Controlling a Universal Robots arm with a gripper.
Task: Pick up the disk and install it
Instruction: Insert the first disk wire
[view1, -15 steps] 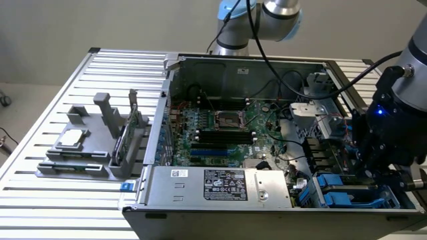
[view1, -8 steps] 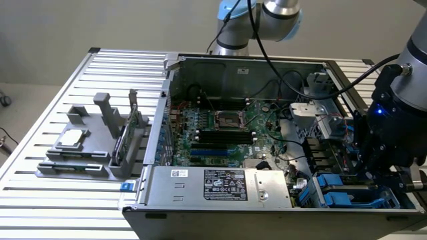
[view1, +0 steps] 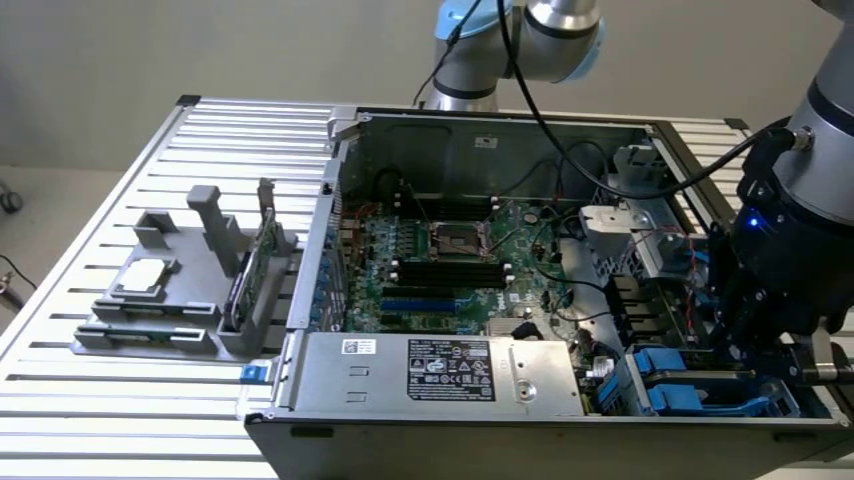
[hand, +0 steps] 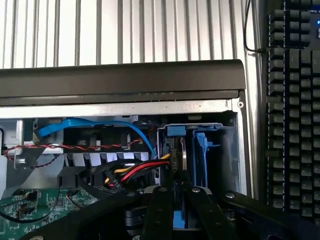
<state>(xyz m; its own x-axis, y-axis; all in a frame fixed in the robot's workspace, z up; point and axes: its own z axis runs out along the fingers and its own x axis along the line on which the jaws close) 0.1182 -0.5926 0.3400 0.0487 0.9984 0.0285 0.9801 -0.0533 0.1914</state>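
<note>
Down at the near right corner of the open grey metal computer case, in the exterior view, the black tool on the grey robot arm hangs inside the drive bay area. The wrist view shows its two black fingers drawn close together around a thin upright edge with blue plastic showing between and below them. That appears to be the disk, a silver-grey metal hard drive in a blue plastic carrier frame, standing on edge in the bay; the tool seems closed on it, though the contact itself is partly hidden by the fingers.

Beside the disk, toward the case's near wall, a second blue plastic carrier rail stands upright in the same bay. Blue plastic bay parts also show at the near right corner in the exterior view. A bundle of red, yellow and black wires runs up to the disk's left side, and a flat blue cable curves across above them.

Further left in the case lies the green motherboard, and along the near edge sits a large silver box with a black-and-white label. The case rests on a slatted silver metal table. On the table's left stands a grey plastic holder carrying a small flat silver square chip. A black keyboard lies just outside the case's near wall.
</note>
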